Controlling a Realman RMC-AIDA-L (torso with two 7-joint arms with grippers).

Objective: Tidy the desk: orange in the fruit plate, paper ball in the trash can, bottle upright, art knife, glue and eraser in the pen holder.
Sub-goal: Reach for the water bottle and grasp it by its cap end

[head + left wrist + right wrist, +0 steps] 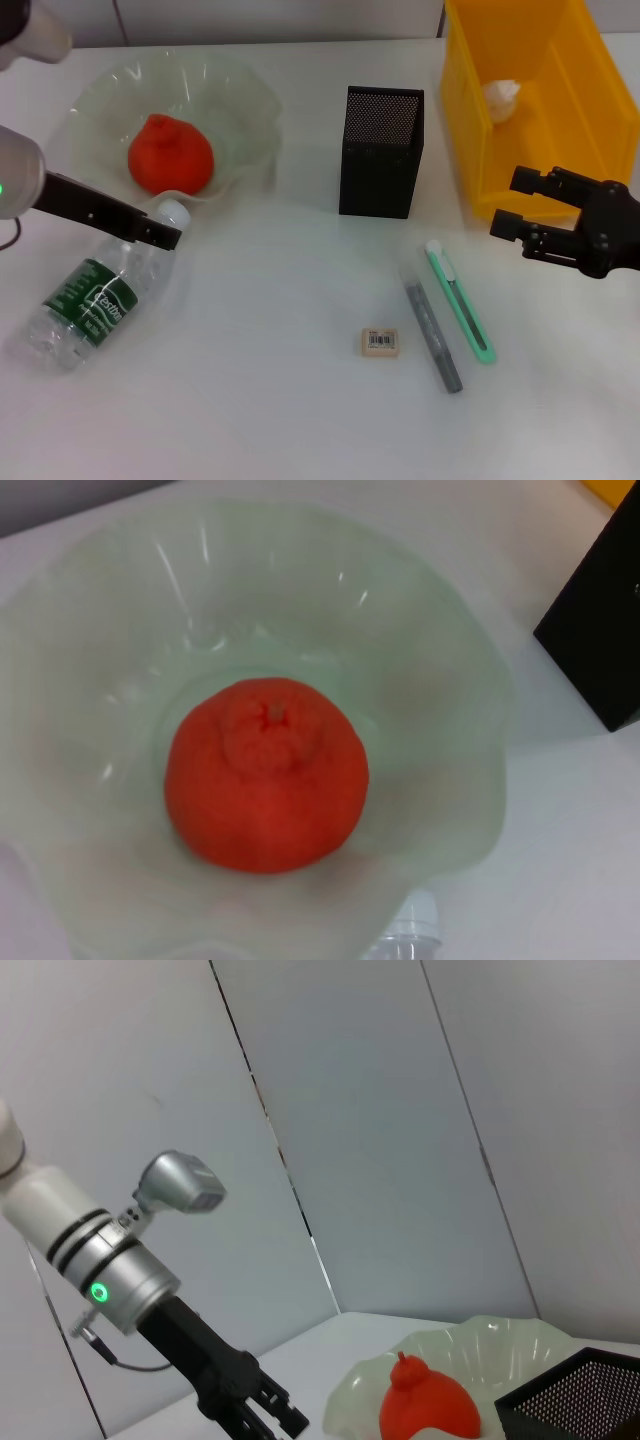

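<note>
The orange [170, 155] [265, 775] lies in the glass fruit plate [245, 100] [470, 680]. A clear bottle [95, 295] with a green label lies on its side, its white cap [415, 930] touching the plate's rim. My left gripper [172, 238] [285, 1420] hangs over the bottle's neck. The paper ball [500, 98] sits in the yellow trash can [470, 150]. In front of the black mesh pen holder [380, 150] lie the green art knife [460, 300], the grey glue stick [432, 325] and the eraser [380, 341]. My right gripper [512, 203] is open and empty beside the trash can.
The white desk ends at a grey wall behind the plate and bin. Bare tabletop lies between the bottle and the eraser and along the front edge. The pen holder [600, 630] stands right of the plate.
</note>
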